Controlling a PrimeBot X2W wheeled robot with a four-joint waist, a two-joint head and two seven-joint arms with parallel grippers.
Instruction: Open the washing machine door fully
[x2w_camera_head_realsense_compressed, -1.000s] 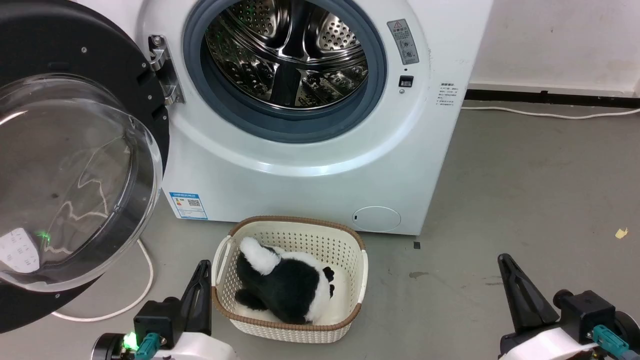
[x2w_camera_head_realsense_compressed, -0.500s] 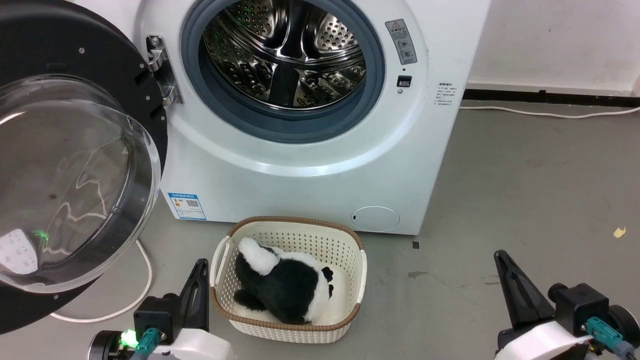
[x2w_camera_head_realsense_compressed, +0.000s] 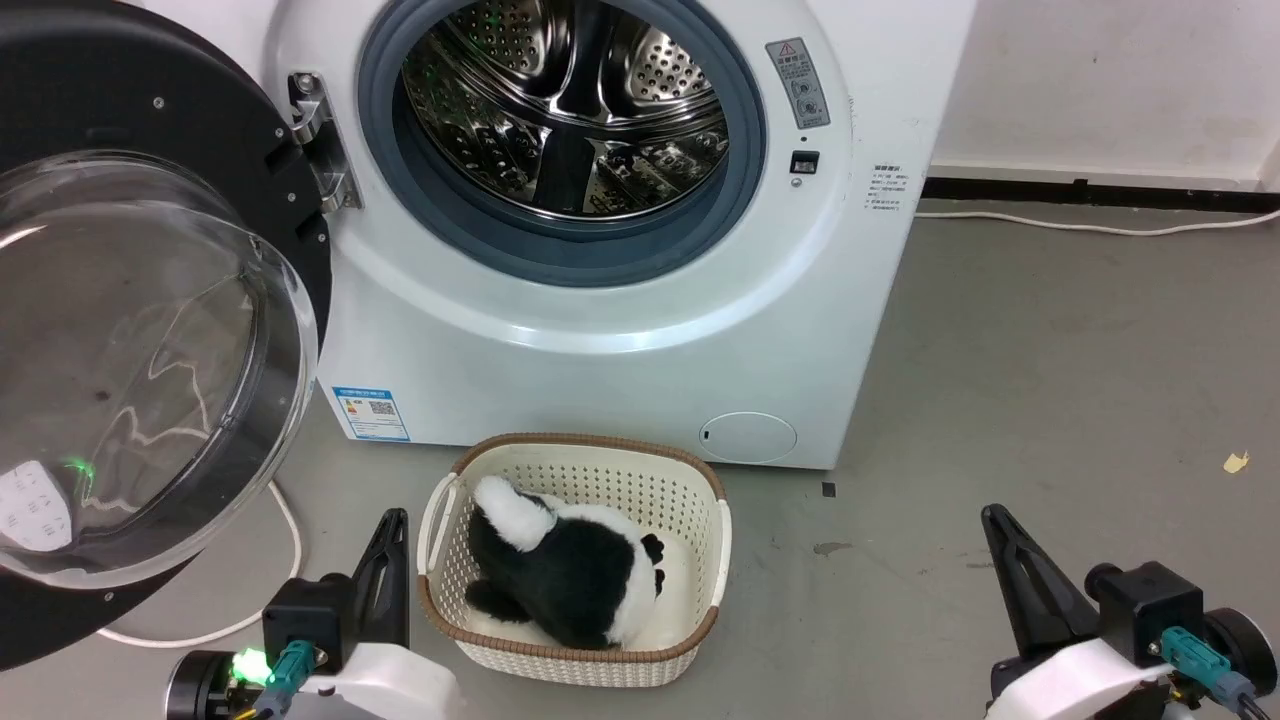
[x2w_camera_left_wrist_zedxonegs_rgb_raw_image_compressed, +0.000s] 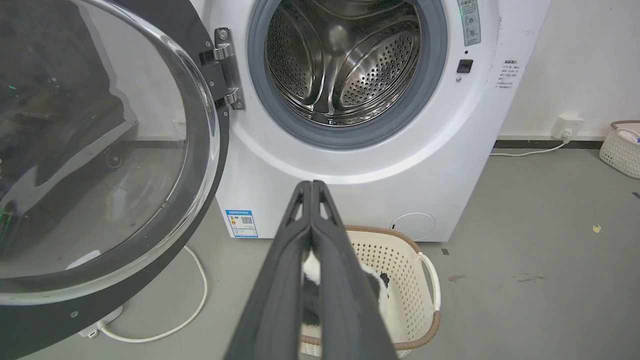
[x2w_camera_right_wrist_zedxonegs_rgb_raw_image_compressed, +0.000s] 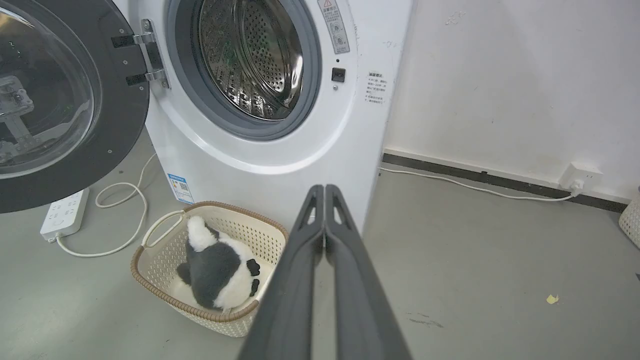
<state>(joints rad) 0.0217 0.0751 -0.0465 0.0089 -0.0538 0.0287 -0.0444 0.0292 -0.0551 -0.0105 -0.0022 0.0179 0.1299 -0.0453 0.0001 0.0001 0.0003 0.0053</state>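
The washing machine door (x2w_camera_head_realsense_compressed: 130, 330), a wide black rim around a bulging clear glass bowl, stands swung far out to the left on its metal hinge (x2w_camera_head_realsense_compressed: 318, 140); it also shows in the left wrist view (x2w_camera_left_wrist_zedxonegs_rgb_raw_image_compressed: 100, 160) and the right wrist view (x2w_camera_right_wrist_zedxonegs_rgb_raw_image_compressed: 65, 105). The steel drum mouth (x2w_camera_head_realsense_compressed: 565, 110) is uncovered. My left gripper (x2w_camera_head_realsense_compressed: 392, 522) is shut and empty, low at the front left beside the basket, well clear of the door. My right gripper (x2w_camera_head_realsense_compressed: 995, 520) is shut and empty at the front right over bare floor. Both pairs of fingers lie pressed together in their wrist views (x2w_camera_left_wrist_zedxonegs_rgb_raw_image_compressed: 312, 186) (x2w_camera_right_wrist_zedxonegs_rgb_raw_image_compressed: 325, 189).
A cream basket (x2w_camera_head_realsense_compressed: 700, 500) holding a black-and-white plush toy (x2w_camera_head_realsense_compressed: 570, 565) stands on the floor before the machine. A white cable (x2w_camera_head_realsense_compressed: 290, 530) loops under the door, with a power strip (x2w_camera_right_wrist_zedxonegs_rgb_raw_image_compressed: 65, 214) beside it. Another basket (x2w_camera_left_wrist_zedxonegs_rgb_raw_image_compressed: 620, 147) stands far right by the wall.
Both grippers have stayed at about the same height in the head view and the whole picture has shifted a little left. The door and the basket keep their places.
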